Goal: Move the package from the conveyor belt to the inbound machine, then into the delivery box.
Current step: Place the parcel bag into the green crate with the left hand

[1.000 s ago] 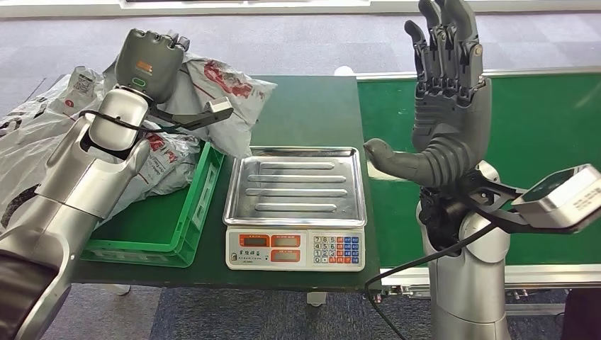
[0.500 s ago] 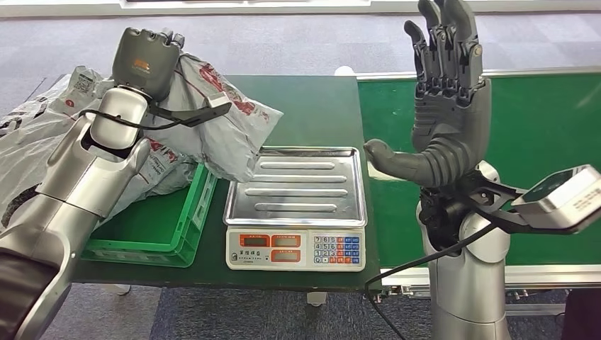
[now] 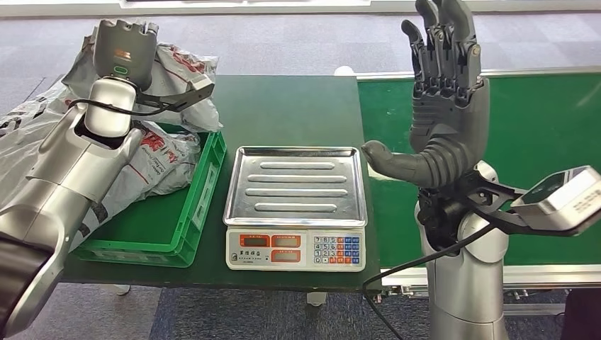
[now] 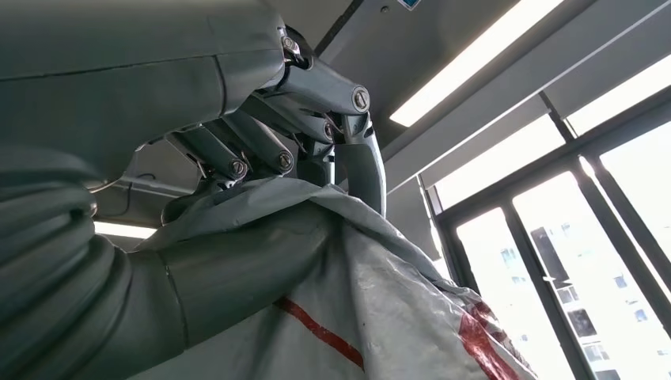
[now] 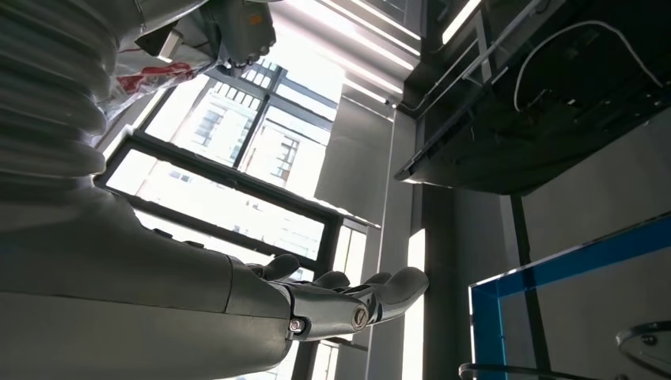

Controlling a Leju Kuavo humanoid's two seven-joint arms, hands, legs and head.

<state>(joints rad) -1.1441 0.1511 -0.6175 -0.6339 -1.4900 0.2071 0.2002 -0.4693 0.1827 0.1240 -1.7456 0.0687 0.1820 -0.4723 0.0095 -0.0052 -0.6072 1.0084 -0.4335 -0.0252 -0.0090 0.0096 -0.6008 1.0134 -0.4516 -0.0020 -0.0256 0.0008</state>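
A grey plastic package (image 3: 186, 79) with red print hangs in the air, gripped by my left hand (image 3: 124, 46) above the far end of the green crate (image 3: 186, 225). In the left wrist view the fingers (image 4: 348, 134) curl over the top fold of the package (image 4: 372, 309). The scale (image 3: 295, 249) with its bare steel tray (image 3: 295, 185) stands right of the crate. My right hand (image 3: 445, 67) is raised upright over the near left corner of the green conveyor belt (image 3: 546, 134), fingers spread and holding nothing; the right wrist view shows its fingers (image 5: 348, 301) straight.
Other grey packages (image 3: 159, 156) lie in the crate and spill over its left side (image 3: 28, 127). The dark green table (image 3: 290, 110) carries the crate and the scale. A wrist camera (image 3: 567, 198) juts out beside my right forearm.
My left hand has carried the package to the left and farther back, off the tray's corner and over the crate. The right hand has stayed raised.
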